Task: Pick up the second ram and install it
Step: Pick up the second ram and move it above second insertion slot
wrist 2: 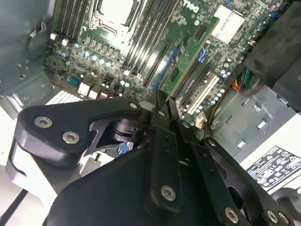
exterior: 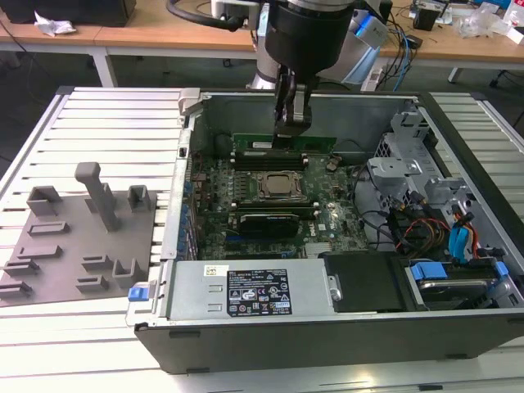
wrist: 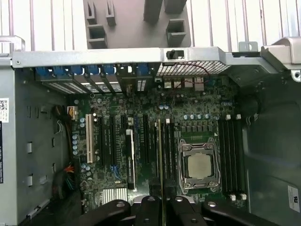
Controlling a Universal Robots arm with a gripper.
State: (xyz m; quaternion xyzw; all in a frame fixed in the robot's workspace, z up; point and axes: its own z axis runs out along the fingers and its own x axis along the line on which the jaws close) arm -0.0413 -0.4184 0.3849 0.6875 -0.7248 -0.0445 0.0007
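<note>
Gripper (exterior: 291, 133) clamped, pointing straight down

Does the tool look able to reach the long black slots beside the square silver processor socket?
Probably yes: holding the thin green memory stick, the tool hangs just above those slots, nothing between.

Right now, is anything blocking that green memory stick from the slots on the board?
Nothing visible does. The gripper is shut on the second ram, right over the black slots, no cable or part between.
</note>
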